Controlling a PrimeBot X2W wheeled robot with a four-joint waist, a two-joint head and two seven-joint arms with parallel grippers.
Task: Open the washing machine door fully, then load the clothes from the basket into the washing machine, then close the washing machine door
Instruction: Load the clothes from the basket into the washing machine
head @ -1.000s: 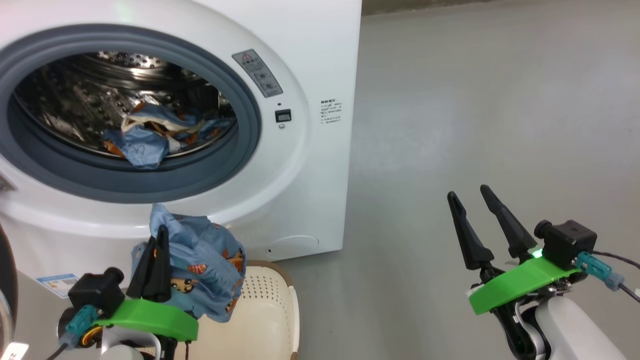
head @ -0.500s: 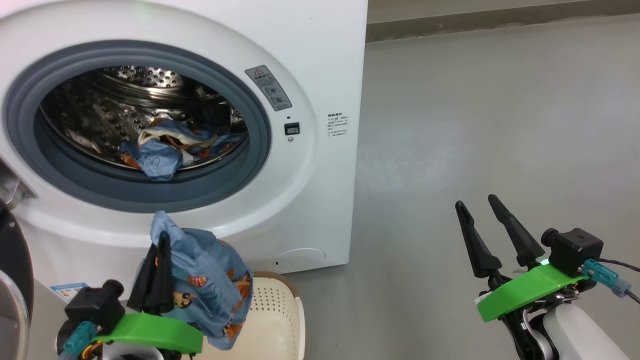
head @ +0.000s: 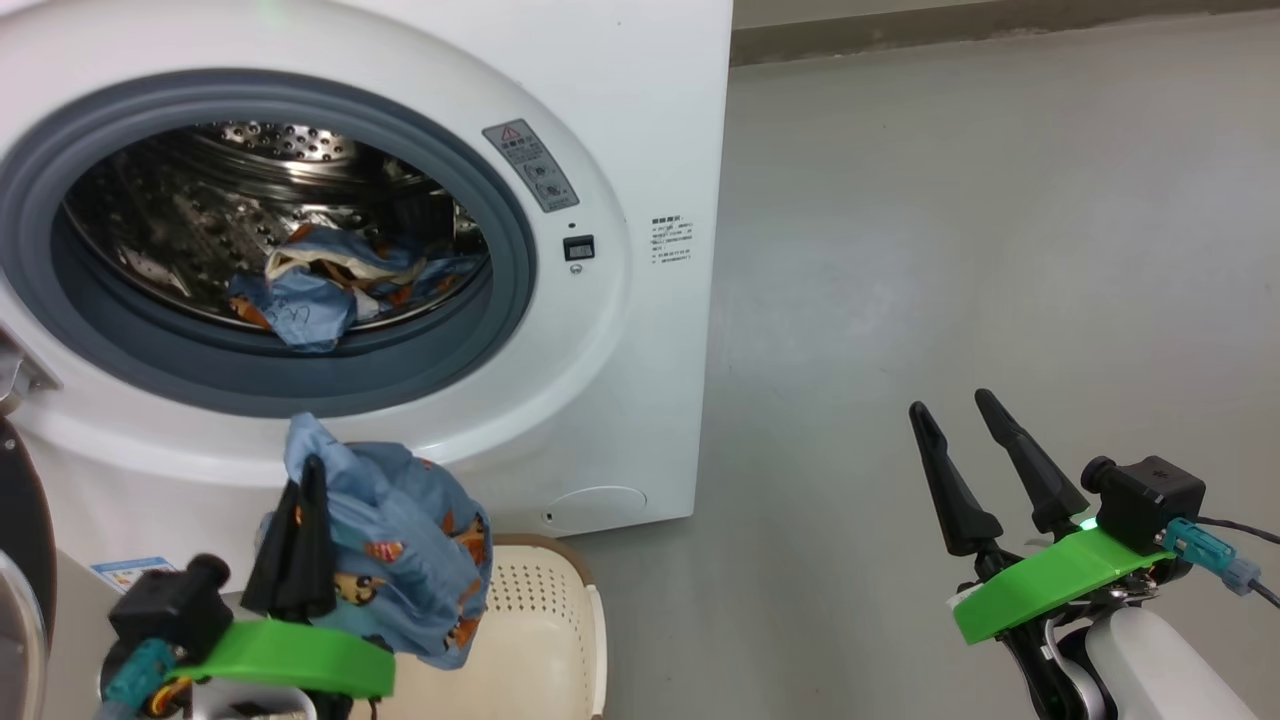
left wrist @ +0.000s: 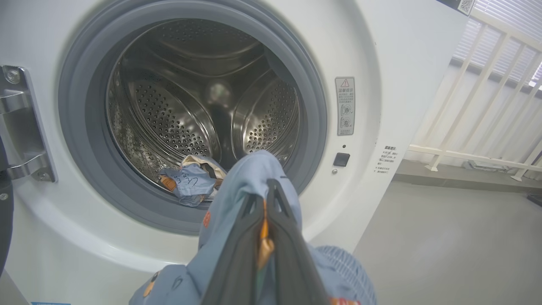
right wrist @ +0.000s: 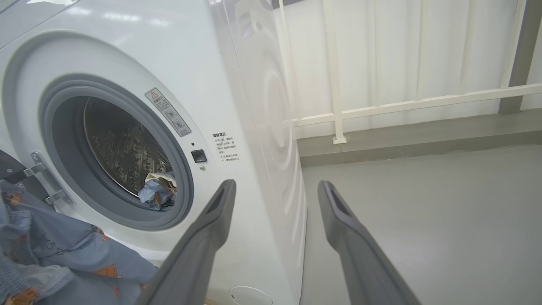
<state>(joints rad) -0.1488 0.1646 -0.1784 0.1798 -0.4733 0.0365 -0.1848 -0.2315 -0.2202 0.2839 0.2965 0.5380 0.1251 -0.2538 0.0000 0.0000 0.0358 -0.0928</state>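
Head view: the whole picture has slid a little since half a second ago, so the camera moved. Measured against the machine [head: 620,120], our left fingers [head: 305,520] have barely gained ground. They stay pressed together on a garment [head: 400,540] that hangs below the machine's opening, in front of its lower face and above the basket [head: 545,620]. Other clothes [head: 310,300] already lie in the drum. The door [head: 20,520] shows as a dark edge left of the machine, swung open. Our right fingers [head: 945,480] stand spread and empty, well to the right of the machine, as before.

Left wrist view: the fingers [left wrist: 283,237] pinch a fold of the garment [left wrist: 250,178] and point at the lower edge of the machine's opening. The drum lies straight ahead.

Right wrist view: our right fingers [right wrist: 203,237] are parted with nothing between them. The held garment [right wrist: 55,254] hangs in front of the machine, below its opening.

We judge loading to be under way. The garment is lifted but not yet inside, and it must clear the grey ring before release. Closing the door comes later.
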